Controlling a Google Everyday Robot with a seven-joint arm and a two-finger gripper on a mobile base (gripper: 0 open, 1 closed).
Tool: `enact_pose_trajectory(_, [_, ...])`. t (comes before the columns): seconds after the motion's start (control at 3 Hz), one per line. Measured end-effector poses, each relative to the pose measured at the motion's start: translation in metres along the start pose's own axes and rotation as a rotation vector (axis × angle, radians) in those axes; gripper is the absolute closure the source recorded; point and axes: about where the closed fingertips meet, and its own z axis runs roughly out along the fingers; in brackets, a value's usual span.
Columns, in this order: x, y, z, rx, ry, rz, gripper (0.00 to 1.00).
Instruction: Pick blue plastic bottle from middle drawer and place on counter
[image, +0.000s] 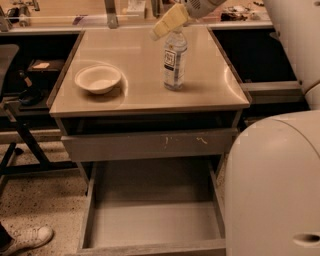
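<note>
The blue plastic bottle (175, 62) stands upright on the tan counter (140, 95), right of centre, with its white cap free. My gripper (170, 24) hovers just above and slightly left of the cap, open and holding nothing. The middle drawer (152, 222) is pulled out below the counter and its grey floor is bare.
A white bowl (98, 78) sits on the counter's left side. The scratched grey drawer front (150, 145) stands slightly out above the open drawer. My white body (275, 185) fills the lower right. A cluttered bench (75, 12) runs behind. A black frame (20, 145) and a shoe (25, 239) are at the left.
</note>
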Motion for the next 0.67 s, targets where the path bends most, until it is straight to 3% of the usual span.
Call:
enact_pose_trajectory(0.33, [-0.042, -0.009, -0.080, 0.223, 0.029, -0.050, 0.00])
enact_pose_trajectory(0.67, [-0.074, 0.000, -0.154, 0.418, 0.036, -0.026, 0.00])
